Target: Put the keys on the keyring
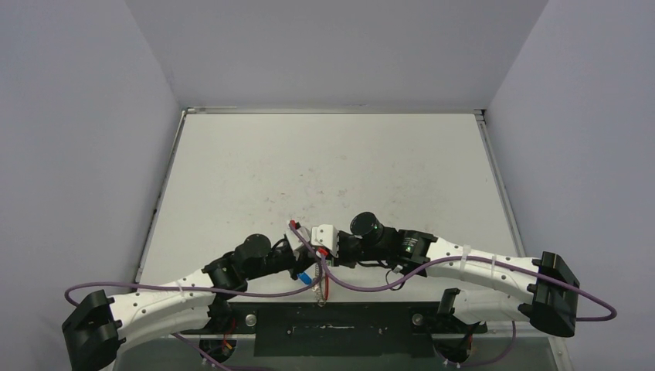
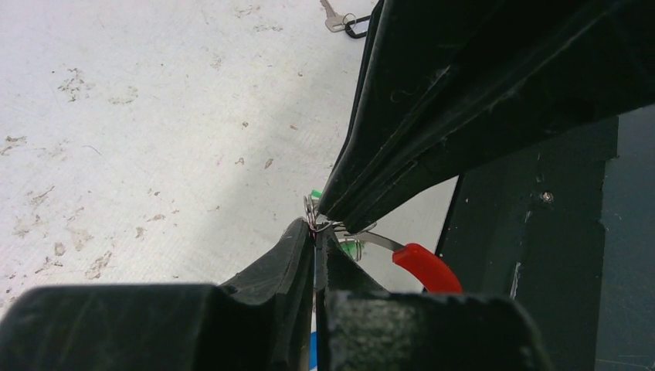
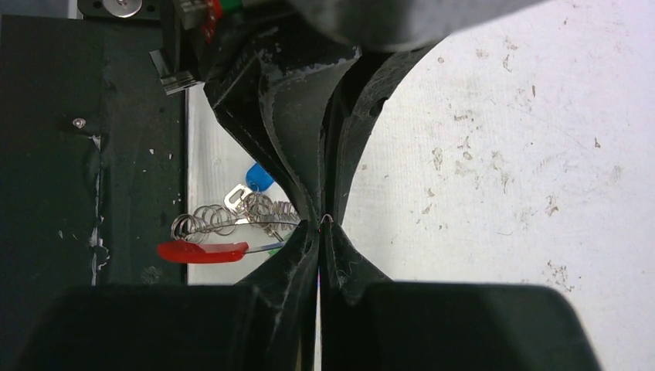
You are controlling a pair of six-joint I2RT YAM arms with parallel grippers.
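Both grippers meet tip to tip low over the table's near edge. In the left wrist view my left gripper (image 2: 315,232) is shut, with a thin turn of the keyring's wire at its tips. The keyring's red section (image 2: 425,267) sticks out to the right, and a green key head (image 2: 352,248) shows behind the fingers. My right gripper (image 3: 320,228) is shut on the same wire. The silvery coil (image 3: 232,216), the red section (image 3: 202,251) and a blue-headed key (image 3: 259,178) hang to its left. From above, the blue key (image 1: 307,275) and the keyring's red strand (image 1: 324,287) dangle below the grippers.
A loose silver key on a thin black wire loop (image 2: 340,19) lies farther out on the table. The black base plate (image 1: 332,321) runs along the near edge, right under the hanging coil. Purple cables (image 1: 363,287) loop across both arms.
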